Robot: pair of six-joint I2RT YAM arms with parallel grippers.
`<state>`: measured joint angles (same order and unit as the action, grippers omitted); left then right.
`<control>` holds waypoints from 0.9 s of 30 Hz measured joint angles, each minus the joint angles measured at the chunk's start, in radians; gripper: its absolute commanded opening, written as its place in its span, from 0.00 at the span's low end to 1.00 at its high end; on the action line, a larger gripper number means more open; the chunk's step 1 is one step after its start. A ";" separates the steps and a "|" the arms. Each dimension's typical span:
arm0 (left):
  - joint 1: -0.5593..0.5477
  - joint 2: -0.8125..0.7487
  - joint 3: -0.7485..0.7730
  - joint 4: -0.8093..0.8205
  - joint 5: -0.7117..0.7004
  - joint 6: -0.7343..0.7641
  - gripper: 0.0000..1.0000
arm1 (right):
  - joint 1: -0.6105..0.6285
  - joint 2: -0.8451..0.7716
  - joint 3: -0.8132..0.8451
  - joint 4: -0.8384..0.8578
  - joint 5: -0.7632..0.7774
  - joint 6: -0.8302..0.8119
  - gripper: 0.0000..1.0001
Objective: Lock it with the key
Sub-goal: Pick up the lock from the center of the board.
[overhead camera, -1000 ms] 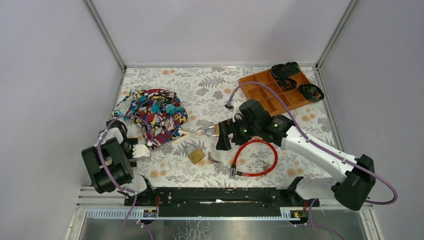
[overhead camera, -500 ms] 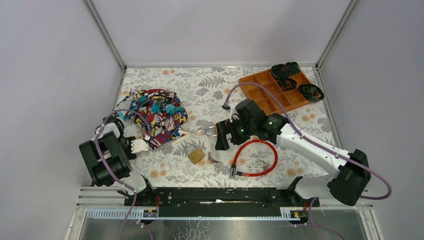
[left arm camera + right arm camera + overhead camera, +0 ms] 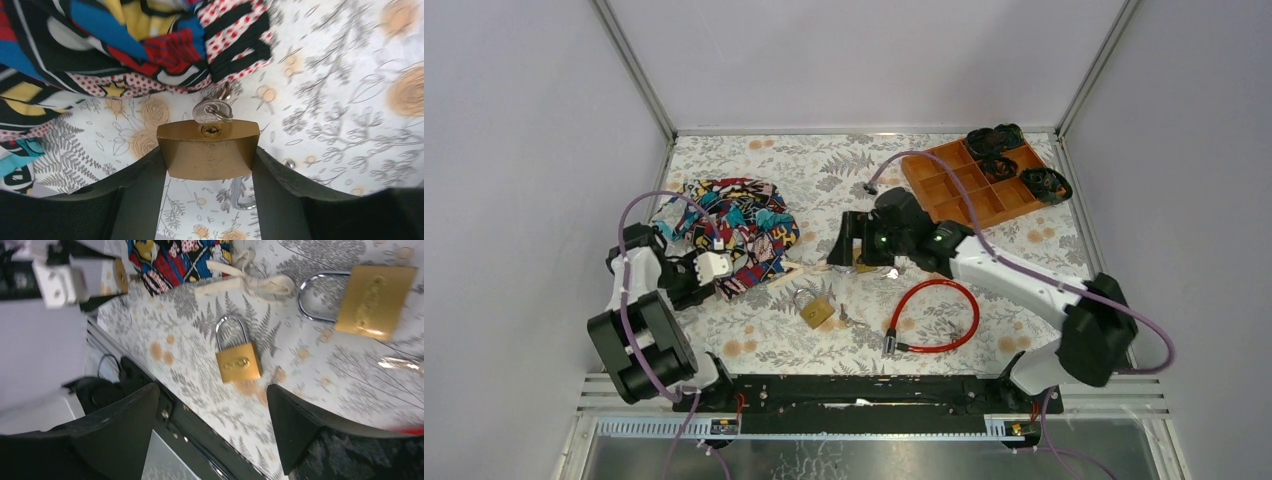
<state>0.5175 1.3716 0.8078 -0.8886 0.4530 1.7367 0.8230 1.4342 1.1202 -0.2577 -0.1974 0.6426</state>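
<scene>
Padlock position: the brass padlock is clamped by its two side faces in the left gripper, keyway face toward the wrist camera. The gripper is closed only as far as the lock body allows. The key shows at the keyway on a small ring; how far its blade is seated cannot be told. Held lock and gripper sit low over the bench, just beside the edge of the patterned cloth.

The right gripper is wide open and holds nothing — it hangs above the bench centre. Below it lie a small padlock and, near it, a large padlock, both flat on the bench. A white cord runs from the cloth toward the large padlock. The red cable lock lies on the right arm's side, and the orange tray stands at the far right corner.
</scene>
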 measured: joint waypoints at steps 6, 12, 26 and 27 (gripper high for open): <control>-0.023 -0.131 -0.001 -0.174 0.192 0.050 0.00 | 0.071 0.259 0.106 0.128 0.019 0.155 0.84; -0.116 -0.136 -0.079 -0.245 0.338 0.079 0.00 | 0.143 0.431 0.193 0.254 -0.024 0.272 0.77; -0.320 -0.137 -0.106 -0.060 0.372 -0.162 0.00 | 0.174 0.713 0.356 0.383 -0.163 0.494 0.67; -0.320 -0.136 -0.106 -0.055 0.371 -0.169 0.00 | 0.174 0.725 0.360 0.383 -0.170 0.505 0.64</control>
<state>0.1970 1.2354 0.7021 -0.9440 0.8242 1.5681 0.9970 2.1593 1.4807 0.1249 -0.3676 1.1477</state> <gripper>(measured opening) 0.647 0.707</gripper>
